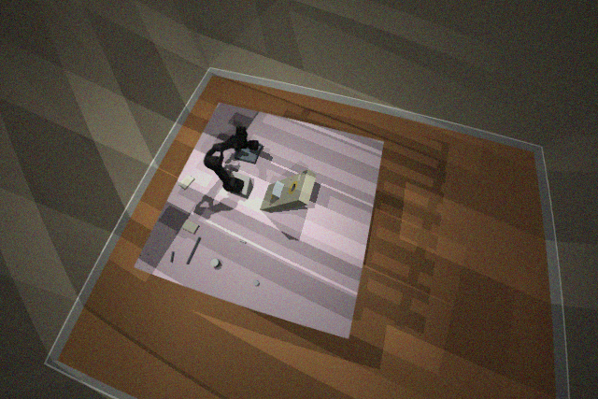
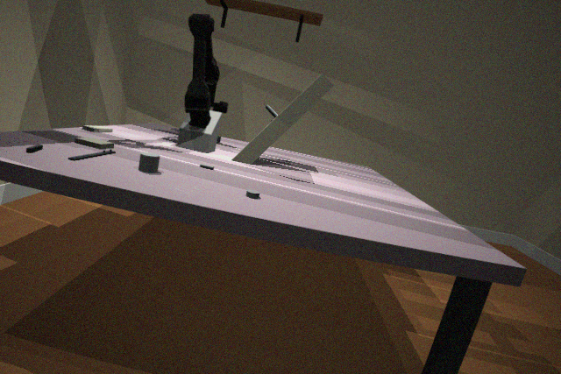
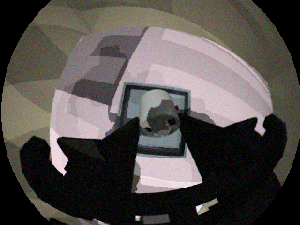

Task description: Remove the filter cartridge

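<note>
Overhead, gripper (image 3: 157, 119) above tray (image 3: 187, 100), clutching cartridge (image 3: 157, 108)

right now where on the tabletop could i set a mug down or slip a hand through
Likely the stretch right of the slanted service panel, out to the table's edge, and the near corner past the small disc. Crowded: around the arm, tray and panel.

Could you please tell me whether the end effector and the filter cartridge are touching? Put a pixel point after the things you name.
Touching: the wrist view shows the cartridge (image 3: 157, 105) clamped between the end effector's (image 3: 159, 123) fingertips.
</note>
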### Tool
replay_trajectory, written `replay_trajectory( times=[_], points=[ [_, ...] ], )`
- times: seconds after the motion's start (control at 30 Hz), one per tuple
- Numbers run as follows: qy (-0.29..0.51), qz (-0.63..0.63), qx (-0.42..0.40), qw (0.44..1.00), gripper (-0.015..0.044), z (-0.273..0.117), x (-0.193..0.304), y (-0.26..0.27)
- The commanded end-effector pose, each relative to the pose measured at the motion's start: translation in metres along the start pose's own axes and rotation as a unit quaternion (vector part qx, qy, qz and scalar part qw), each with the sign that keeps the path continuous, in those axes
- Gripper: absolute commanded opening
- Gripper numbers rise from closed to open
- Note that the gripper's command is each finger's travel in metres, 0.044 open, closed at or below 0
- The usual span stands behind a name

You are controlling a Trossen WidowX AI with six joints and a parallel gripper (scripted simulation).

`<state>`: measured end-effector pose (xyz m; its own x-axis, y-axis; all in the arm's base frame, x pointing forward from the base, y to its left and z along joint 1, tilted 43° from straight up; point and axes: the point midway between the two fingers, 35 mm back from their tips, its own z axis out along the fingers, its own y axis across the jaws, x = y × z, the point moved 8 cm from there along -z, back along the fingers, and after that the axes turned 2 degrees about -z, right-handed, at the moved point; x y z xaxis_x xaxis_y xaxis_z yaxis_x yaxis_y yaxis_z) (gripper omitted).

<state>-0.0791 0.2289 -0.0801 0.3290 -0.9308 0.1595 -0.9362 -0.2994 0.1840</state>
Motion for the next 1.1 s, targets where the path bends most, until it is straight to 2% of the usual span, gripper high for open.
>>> replay_trajectory(
  times=[0.0,0.33,0.87,0.9,0.97,1.07],
  points=[
    [0.003,0.002,-0.003,1.0,0.0,0.016,0.01,0.001],
    [0.004,0.002,-0.003,1.0,0.0,0.046,0.032,0.002],
    [0.01,0.001,-0.001,1.0,0.042,0.043,0.031,0.001],
    [0.01,0.001,-0.001,1.0,0.044,0.043,0.031,0.001],
    [0.01,0.001,-0.001,1.0,0.044,0.041,0.029,0.001],
    [0.01,0.001,-0.001,1.0,0.044,0.007,0.007,0.0]
  ],
)
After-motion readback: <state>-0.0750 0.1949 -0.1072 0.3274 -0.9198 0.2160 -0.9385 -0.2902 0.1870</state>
